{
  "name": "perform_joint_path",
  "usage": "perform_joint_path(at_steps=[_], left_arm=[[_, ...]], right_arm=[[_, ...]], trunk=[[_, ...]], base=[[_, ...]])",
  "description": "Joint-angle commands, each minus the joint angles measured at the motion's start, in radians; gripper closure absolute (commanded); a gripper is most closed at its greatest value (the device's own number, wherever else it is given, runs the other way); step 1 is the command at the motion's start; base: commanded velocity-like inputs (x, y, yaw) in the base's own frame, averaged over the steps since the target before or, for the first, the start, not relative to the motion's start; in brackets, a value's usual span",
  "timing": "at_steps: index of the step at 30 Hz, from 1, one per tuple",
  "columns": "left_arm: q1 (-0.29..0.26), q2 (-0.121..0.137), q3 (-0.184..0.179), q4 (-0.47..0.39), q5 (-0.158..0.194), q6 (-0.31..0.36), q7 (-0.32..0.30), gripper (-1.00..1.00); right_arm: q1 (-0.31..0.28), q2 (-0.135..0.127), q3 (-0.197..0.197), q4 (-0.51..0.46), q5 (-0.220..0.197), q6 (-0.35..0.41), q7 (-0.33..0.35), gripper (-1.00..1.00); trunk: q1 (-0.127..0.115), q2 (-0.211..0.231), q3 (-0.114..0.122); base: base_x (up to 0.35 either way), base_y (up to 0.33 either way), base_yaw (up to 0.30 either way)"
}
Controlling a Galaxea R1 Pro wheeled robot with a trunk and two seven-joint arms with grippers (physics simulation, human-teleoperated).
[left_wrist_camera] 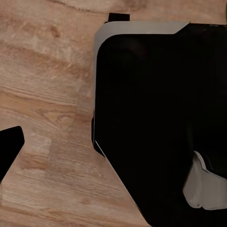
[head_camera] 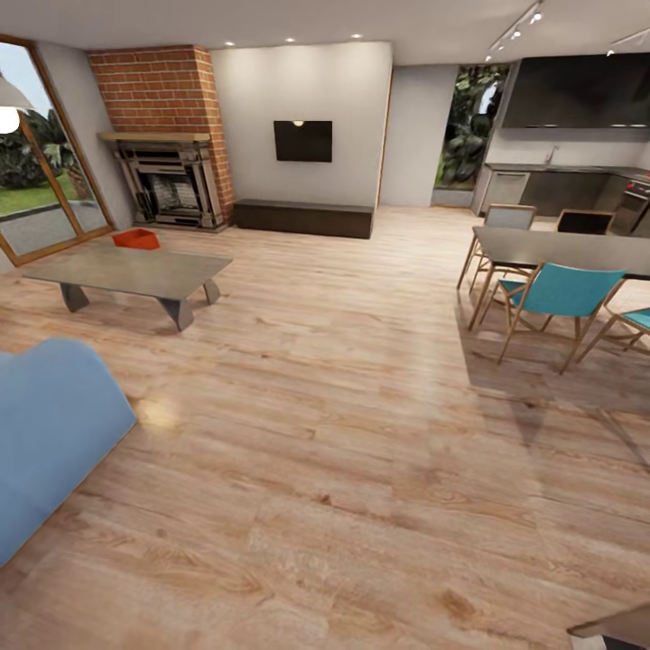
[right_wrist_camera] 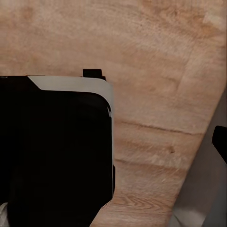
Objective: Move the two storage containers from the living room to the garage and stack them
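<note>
One orange-red storage container sits on the light wood floor of the living room, behind the low grey table and in front of the brick fireplace. It is far ahead and to the left of me. In the left wrist view, a dark fingertip of my left gripper shows at the picture's edge over the planks. A dark fingertip of my right gripper shows the same way in the right wrist view. Both fingertips sit wide of centre and hold nothing.
A blue sofa juts in at the near left. A dining table with teal chairs stands at the right, with the kitchen behind it. A dark low bench runs under the wall TV. My black base shows under both wrists.
</note>
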Motion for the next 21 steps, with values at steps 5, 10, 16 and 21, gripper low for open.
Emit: perform_joint_path(at_steps=[5, 10, 16, 21], left_arm=[[-0.001, -0.001, -0.009, 0.0, 0.009, 0.004, 0.003, -1.0], [-0.001, -0.004, -0.009, 0.0, 0.009, 0.004, 0.003, -1.0], [-0.001, -0.004, -0.009, 0.0, 0.009, 0.004, 0.003, -1.0], [-0.001, -0.004, -0.009, 0.0, 0.008, 0.004, 0.003, -1.0]], right_arm=[[-0.001, 0.0, 0.008, 0.003, -0.008, -0.004, 0.0, -1.0], [-0.001, -0.001, 0.008, 0.003, -0.008, -0.004, 0.0, -1.0], [-0.001, -0.001, 0.008, 0.003, -0.008, -0.004, 0.0, -1.0], [-0.001, -0.001, 0.008, 0.003, -0.008, -0.004, 0.0, -1.0]], trunk=[[0.001, -0.001, -0.001], [0.001, -0.001, -0.001], [0.001, -0.001, -0.001], [0.001, -0.001, -0.001]], base=[[0.322, 0.0, 0.0], [0.322, 0.0, 0.0], [0.322, 0.0, 0.0], [0.322, 0.0, 0.0]])
